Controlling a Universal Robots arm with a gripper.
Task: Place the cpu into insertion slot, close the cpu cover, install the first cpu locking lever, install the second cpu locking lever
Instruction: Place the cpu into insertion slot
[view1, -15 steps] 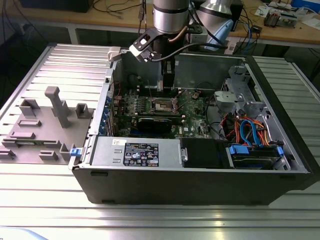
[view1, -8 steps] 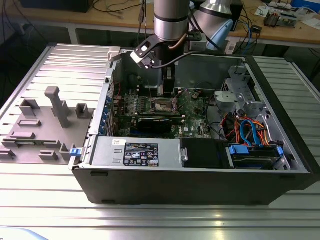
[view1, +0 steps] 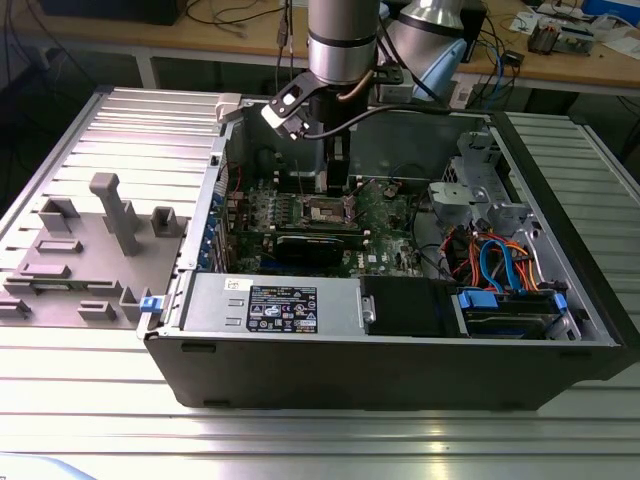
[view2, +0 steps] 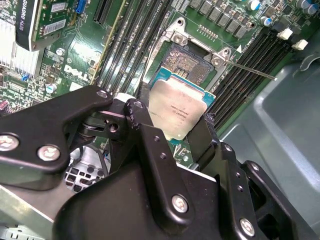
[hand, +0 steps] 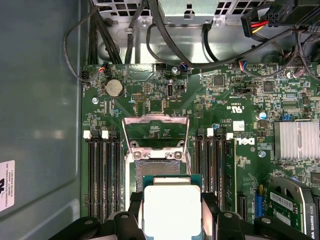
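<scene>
My gripper (view2: 172, 122) is shut on the cpu (view2: 177, 102), a flat square chip with a silver-grey top, holding it by two opposite edges. In both wrist views the cpu (hand: 171, 210) hangs just above and partly over the insertion slot (hand: 156, 170), the dark square socket on the green board. The cpu cover (hand: 156, 120), a thin silvery frame, stands flipped open on the far side of the slot. A thin locking lever (view2: 250, 70) sticks out beside the insertion slot (view2: 187, 60). In the exterior view the gripper (view1: 337, 180) reaches down into the open computer case over the slot (view1: 325, 210).
Long black memory slots (hand: 105, 170) flank the socket on both sides. A black graphics card (view1: 318, 245) lies close in front of it. Cable bundles (hand: 165, 35) run along the board's edge. The case walls (view1: 300, 370) box the arm in. A grey fixture block (view1: 110, 215) stands outside.
</scene>
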